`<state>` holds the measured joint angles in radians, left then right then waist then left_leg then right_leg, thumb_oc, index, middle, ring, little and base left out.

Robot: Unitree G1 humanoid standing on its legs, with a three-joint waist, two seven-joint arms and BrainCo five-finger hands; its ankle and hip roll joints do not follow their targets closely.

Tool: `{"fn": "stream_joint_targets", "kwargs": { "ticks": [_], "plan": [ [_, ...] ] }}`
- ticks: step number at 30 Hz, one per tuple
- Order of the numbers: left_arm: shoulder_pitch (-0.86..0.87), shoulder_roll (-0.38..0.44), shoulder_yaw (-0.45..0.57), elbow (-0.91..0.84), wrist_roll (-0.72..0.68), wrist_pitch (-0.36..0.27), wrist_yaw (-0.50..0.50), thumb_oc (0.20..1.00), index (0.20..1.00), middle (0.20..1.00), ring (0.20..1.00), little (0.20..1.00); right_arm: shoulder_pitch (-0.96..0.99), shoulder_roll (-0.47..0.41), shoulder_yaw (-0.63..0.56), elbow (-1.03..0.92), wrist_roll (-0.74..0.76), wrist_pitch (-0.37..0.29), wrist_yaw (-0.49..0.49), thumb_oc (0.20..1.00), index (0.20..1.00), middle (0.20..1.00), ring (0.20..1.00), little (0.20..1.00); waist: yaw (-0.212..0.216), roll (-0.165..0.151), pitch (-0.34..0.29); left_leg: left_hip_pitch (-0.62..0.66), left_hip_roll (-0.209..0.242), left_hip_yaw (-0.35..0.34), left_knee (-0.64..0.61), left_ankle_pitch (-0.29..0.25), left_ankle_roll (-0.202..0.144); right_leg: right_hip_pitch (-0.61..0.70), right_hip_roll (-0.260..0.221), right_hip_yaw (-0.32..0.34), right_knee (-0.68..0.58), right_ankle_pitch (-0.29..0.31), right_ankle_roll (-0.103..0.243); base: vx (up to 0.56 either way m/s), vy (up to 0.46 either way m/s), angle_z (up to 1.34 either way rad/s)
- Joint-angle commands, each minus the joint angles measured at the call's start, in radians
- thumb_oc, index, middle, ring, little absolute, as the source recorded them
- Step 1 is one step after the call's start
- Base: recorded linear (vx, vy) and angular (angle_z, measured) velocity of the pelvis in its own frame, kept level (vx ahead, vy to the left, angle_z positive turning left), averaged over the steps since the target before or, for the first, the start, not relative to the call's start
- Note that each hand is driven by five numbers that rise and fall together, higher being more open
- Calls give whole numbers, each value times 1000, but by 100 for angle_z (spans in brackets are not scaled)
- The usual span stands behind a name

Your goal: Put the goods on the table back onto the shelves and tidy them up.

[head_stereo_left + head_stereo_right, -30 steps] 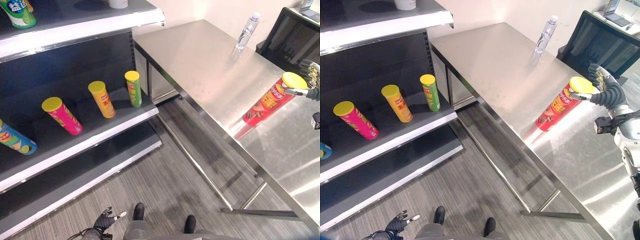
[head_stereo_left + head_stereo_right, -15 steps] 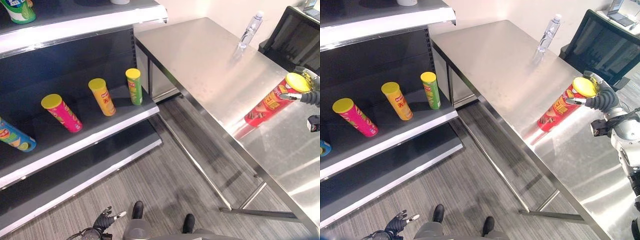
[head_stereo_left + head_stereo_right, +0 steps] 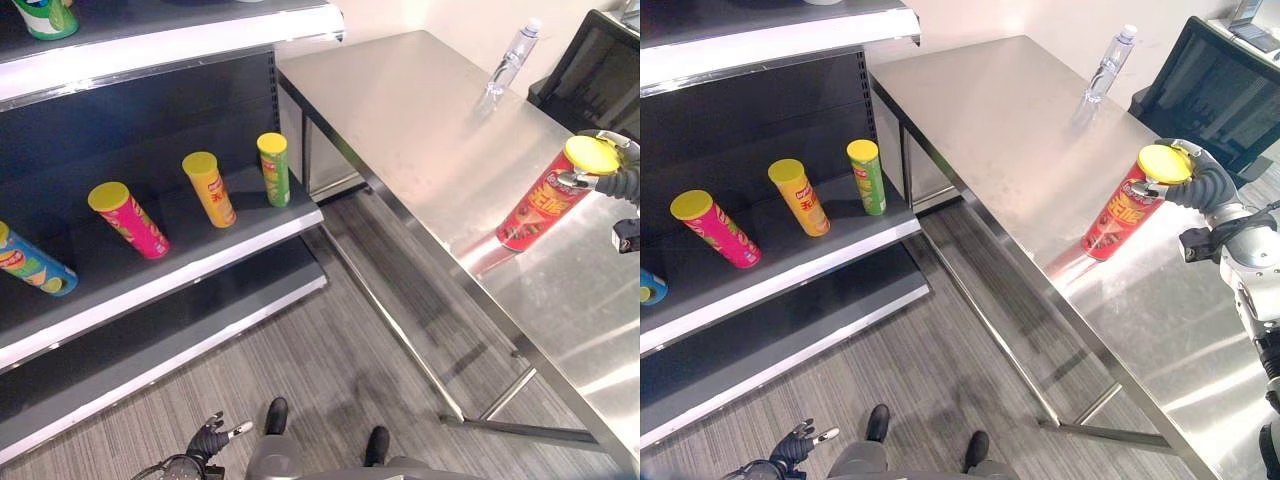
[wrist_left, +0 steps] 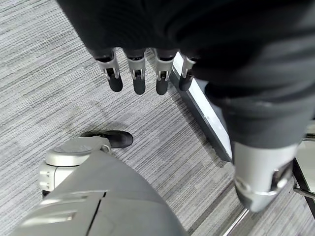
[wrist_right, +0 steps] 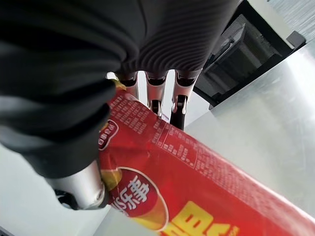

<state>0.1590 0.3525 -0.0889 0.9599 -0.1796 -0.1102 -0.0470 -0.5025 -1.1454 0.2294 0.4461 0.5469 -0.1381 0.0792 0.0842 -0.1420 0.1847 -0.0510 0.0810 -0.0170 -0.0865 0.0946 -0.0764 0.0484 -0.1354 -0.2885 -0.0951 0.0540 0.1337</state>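
From where I'm standing, the job is looking mostly done. Four crisp tubes are already sitting on the middle shelf (image 3: 200, 262): a green tube (image 3: 272, 169), an orange tube (image 3: 210, 189), a pink tube (image 3: 128, 219) and a blue tube (image 3: 33, 264) at the far left, the blue one standing like the others. Another green-and-white tube (image 3: 44, 15) is sitting on the top shelf (image 3: 180, 35), with only its lower part in sight.

One tube is waiting to go back, the red tube (image 3: 1123, 213) with the yellow lid, standing tilted on the steel worktop (image 3: 1020, 120). The right hand (image 3: 1202, 185) is wrapping its fingers and thumb around the upper end of it, just under the lid; the base appears to be resting on the steel, though I can't be sure. One clear water bottle (image 3: 1112, 62) is standing at the far edge of the worktop, well apart from the tube.

The left hand (image 4: 147, 73) is hanging low over the carpet with its fingers loosely straight, holding nothing.

So what's left, I'd judge, is carrying the red tube across to the shelves, perhaps shelving the bottle, and straightening the row.
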Motion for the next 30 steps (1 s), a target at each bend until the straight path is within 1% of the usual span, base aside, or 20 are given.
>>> {"fn": "stream_joint_targets", "kwargs": {
  "ticks": [1, 5, 7, 12, 15, 16, 18, 21, 22, 23, 24, 25, 26, 27, 28, 29, 30],
  "plan": [
    [-46, 35, -34, 9, -32, -18, 3, 1000, 1000, 1000, 1000, 1000, -72, -49, 35, 3, -3, -19, -16, 200, 200, 200, 200, 200, 31, -20, 5, 38, -3, 26, -1, -74, -25, 53, 27, -35, 8, -88, 13, 0, 0, 0],
    [-45, 34, -21, 7, -39, -15, 7, 1000, 1000, 1000, 1000, 1000, -42, -34, -14, -10, -2, -22, -34, 200, 200, 200, 200, 200, 28, -17, -1, 44, -4, 28, -1, -76, -24, 57, 27, -34, 8, -89, 13, 0, 0, 0],
    [-49, 34, -15, 3, -44, -12, 12, 1000, 1000, 1000, 1000, 1000, -15, -10, -59, -38, 9, -29, -47, 200, 200, 200, 200, 200, 29, -16, -2, 46, -3, 26, -1, -76, -25, 61, 28, -34, 8, -90, 12, 0, 0, 0],
    [-48, 30, 16, -12, -52, -9, 22, 1000, 1000, 1000, 1000, 1000, 67, 72, -197, -167, 30, -68, -83, 200, 200, 200, 200, 200, 37, -7, -12, 50, 1, 16, -1, -72, -34, 79, 28, -50, 8, -99, 6, -26, -54, 4],
    [-39, 26, 28, -22, -52, -9, 23, 1000, 1000, 1000, 1000, 1000, 98, 127, -274, -261, 42, -107, -97, 200, 200, 200, 200, 200, 54, 5, -18, 51, 6, -2, 2, -62, -45, 97, 35, -69, 8, -113, -4, -42, -94, 21],
    [-37, 23, 31, -22, -52, -8, 21, 1000, 1000, 1000, 1000, 1000, 98, 137, -283, -278, 45, -115, -99, 200, 200, 200, 200, 200, 59, 9, -19, 50, 7, -6, 4, -59, -47, 100, 37, -73, 8, -116, -7, -70, -110, 16],
    [-31, 19, 39, -23, -56, -8, 19, 1000, 1000, 1000, 1000, 1000, 97, 171, -309, -322, 56, -136, -105, 200, 200, 200, 200, 200, 74, 21, -17, 41, 13, -23, 9, -43, -57, 107, 47, -87, 8, -129, -17, -100, -117, 27],
    [-25, 16, 42, -29, -62, -7, 18, 1000, 1000, 1000, 1000, 1000, 86, 206, -330, -393, 50, -165, -117, 200, 200, 200, 200, 200, 100, 41, -1, -3, 27, -66, 16, 2, -80, 106, 65, -121, 8, -151, -34, -152, -126, 39],
    [-23, 14, 42, -27, -62, -7, 18, 1000, 1000, 1000, 1000, 1000, 79, 211, -330, -408, 45, -174, -120, 200, 200, 200, 200, 200, 110, 48, 10, -14, 31, -74, 19, 9, -88, 110, 68, -129, 8, -158, -39, -243, -101, 54],
    [-24, 8, 44, -18, -62, -7, 20, 1000, 1000, 1000, 1000, 1000, 76, 218, -340, -449, 42, -186, -121, 200, 200, 200, 200, 200, 122, 63, 30, -53, 33, -86, 38, 27, -96, 110, 64, -159, 8, -158, -41, -199, -51, 45],
    [-26, 8, 43, -18, -62, -7, 20, 1000, 1000, 1000, 1000, 1000, 77, 217, -342, -450, 42, -185, -121, 200, 200, 200, 200, 200, 119, 64, 28, -60, 30, -90, 41, 31, -94, 106, 63, -163, 8, -153, -40, -290, 33, 66],
    [-31, 3, 46, -13, -64, -8, 23, 1000, 1000, 1000, 1000, 1000, 79, 221, -337, -472, 32, -187, -119, 200, 200, 200, 200, 200, 117, 72, 40, -85, 45, -42, 73, 25, -101, 104, 48, -191, 8, -151, -40, -151, 54, 59],
    [-31, 2, 47, -13, -64, -8, 23, 1000, 1000, 1000, 1000, 1000, 79, 222, -337, -473, 32, -187, -120, 200, 200, 200, 200, 200, 117, 72, 40, -87, 45, -43, 75, 24, -101, 104, 48, -192, 8, -151, -40, -207, 90, 81],
    [-31, 0, 49, -14, -64, -9, 23, 1000, 1000, 1000, 1000, 1000, 81, 219, -332, -488, 25, -184, -115, 200, 200, 200, 200, 200, 115, 75, 41, -91, 61, -11, 94, 18, -99, 96, 37, -203, 8, -142, -38, -152, 159, 65],
    [-29, -3, 62, -10, -63, -12, 28, 1000, 1000, 1000, 1000, 1000, 83, 210, -316, -504, 4, -179, -108, 200, 200, 200, 200, 200, 102, 77, 36, -70, 101, 31, 118, -4, -95, 81, 10, -221, 12, -118, -34, -152, 159, 51],
    [-28, -4, 63, -10, -62, -12, 28, 1000, 1000, 1000, 1000, 1000, 82, 210, -314, -504, 4, -179, -109, 200, 200, 200, 200, 200, 102, 78, 36, -70, 102, 32, 120, -5, -95, 82, 11, -220, 11, -118, -33, -136, 178, 34],
    [-27, -4, 71, -13, -62, -14, 29, 1000, 1000, 1000, 1000, 1000, 85, 199, -307, -512, -8, -172, -103, 200, 200, 200, 200, 200, 92, 79, 34, -51, 128, 48, 132, -18, -95, 73, -4, -229, 15, -106, -31, -112, 144, 24]
  ]
}}
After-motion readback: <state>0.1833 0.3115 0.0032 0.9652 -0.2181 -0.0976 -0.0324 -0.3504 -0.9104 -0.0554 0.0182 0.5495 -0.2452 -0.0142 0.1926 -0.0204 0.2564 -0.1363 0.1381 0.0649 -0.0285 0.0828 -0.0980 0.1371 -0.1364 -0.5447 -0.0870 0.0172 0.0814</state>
